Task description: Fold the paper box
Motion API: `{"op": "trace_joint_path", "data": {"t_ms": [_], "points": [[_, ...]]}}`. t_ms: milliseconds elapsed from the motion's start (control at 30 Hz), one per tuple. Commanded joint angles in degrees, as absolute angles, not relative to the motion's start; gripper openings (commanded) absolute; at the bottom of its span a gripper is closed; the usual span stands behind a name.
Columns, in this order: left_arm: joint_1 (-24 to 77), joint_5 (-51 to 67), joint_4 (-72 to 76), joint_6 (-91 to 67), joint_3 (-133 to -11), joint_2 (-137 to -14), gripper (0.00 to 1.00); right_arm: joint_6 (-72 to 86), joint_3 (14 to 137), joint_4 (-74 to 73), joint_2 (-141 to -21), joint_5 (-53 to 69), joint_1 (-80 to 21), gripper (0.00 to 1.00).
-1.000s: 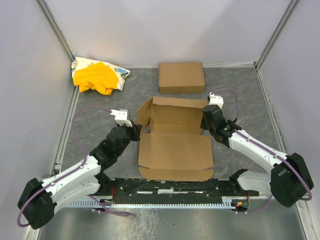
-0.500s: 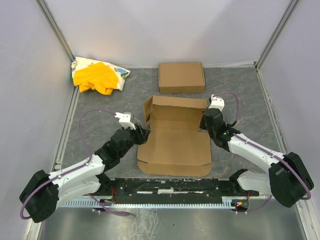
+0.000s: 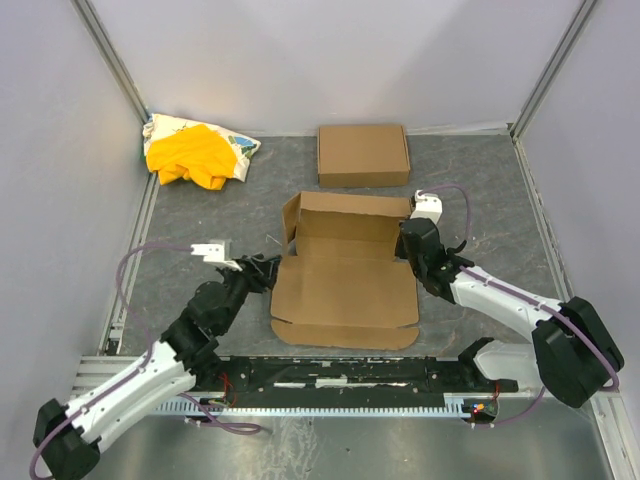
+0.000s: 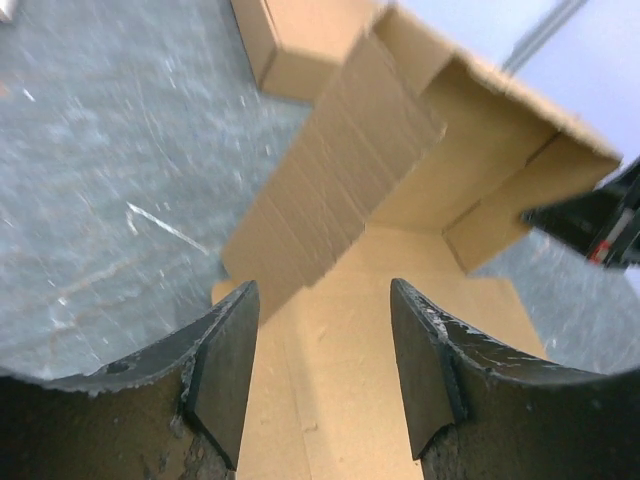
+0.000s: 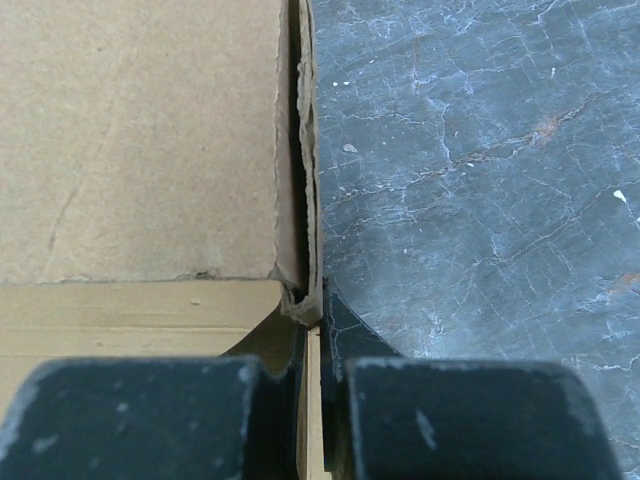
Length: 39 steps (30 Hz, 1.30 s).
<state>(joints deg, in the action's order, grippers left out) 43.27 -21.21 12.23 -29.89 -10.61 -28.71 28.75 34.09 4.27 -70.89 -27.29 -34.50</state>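
The paper box (image 3: 345, 285) lies in the middle of the table, a shallow tray with raised back and side walls and a flat lid panel toward me. My left gripper (image 3: 270, 268) is open just off the box's left edge, nothing between its fingers (image 4: 225, 370). In the left wrist view its midpoint (image 4: 322, 375) hovers over the lid panel, with the left side flap (image 4: 330, 190) leaning loose ahead. My right gripper (image 3: 406, 250) is shut on the box's right wall. The right wrist view shows the thin cardboard edge (image 5: 312, 300) pinched between the jaws.
A second flat brown cardboard box (image 3: 363, 154) lies behind the paper box. A yellow cloth bundle (image 3: 195, 153) sits at the back left corner. Metal rails and grey walls bound the table on both sides.
My left gripper opened, let go of the left side flap and drew back toward the near left. The box shifted slightly. The right gripper kept its hold.
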Motion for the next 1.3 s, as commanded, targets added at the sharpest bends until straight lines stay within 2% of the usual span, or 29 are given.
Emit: {"op": "trace_joint_path", "data": {"t_ms": [0,133,267,400,500,833,1267], "points": [[43.4,-34.2,8.4,-23.4,-12.5,-19.3,0.60,27.6,33.8,0.1,-71.0,-27.1,-34.9,0.02],[43.4,-34.0,13.8,-15.3,-12.7,-21.7,0.57,26.6,34.5,-1.5,-70.6,-26.5,-34.9,0.02],[43.4,-25.6,7.6,-4.8,-21.3,-38.0,0.60,25.6,34.5,-2.0,-69.9,-24.5,-34.9,0.02],[43.4,-25.9,10.5,-0.2,-24.5,-49.3,0.62,24.4,35.1,-3.5,-69.8,-22.1,-34.9,0.02],[43.4,-25.1,17.5,2.4,-22.7,-50.3,0.64,23.7,35.6,-4.6,-69.9,-21.2,-34.9,0.02],[43.5,-22.5,28.1,5.4,-16.1,-49.4,0.67,22.9,35.7,-4.8,-69.5,-18.4,-34.9,0.02],[43.4,-18.5,41.5,0.0,-13.2,-57.2,0.65,22.7,35.0,-4.6,-67.5,-14.1,-35.0,0.02]]}}
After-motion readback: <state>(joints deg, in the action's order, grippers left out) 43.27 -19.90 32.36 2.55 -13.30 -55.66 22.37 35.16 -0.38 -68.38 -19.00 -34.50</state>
